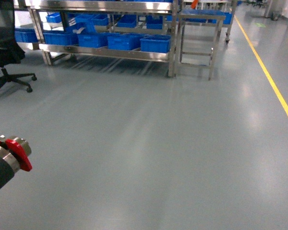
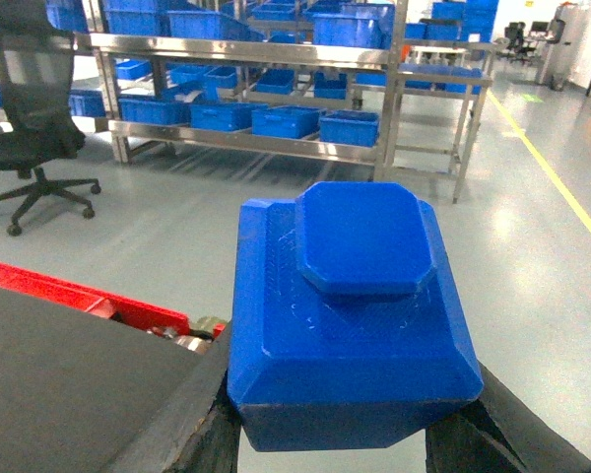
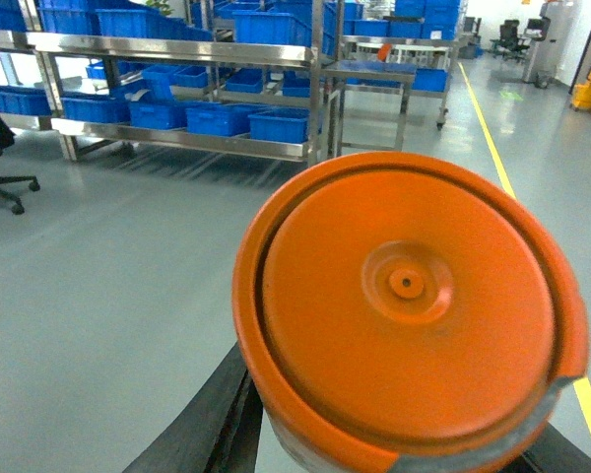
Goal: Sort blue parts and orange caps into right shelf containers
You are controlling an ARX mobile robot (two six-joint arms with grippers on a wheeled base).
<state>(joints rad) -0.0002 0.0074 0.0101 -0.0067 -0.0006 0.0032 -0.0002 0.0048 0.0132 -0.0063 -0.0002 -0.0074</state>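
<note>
The blue part (image 2: 350, 315) and orange cap (image 3: 409, 315) hide both grippers' jaws; crate contents (image 1: 155, 43) are too distant.

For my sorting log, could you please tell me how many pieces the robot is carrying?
2: a blue part in the left gripper, an orange cap in the right gripper.

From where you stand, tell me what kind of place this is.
Probably a factory or warehouse floor: a stainless steel shelf loaded with blue crates, a smooth grey floor with a yellow lane line, and an office chair.
</note>
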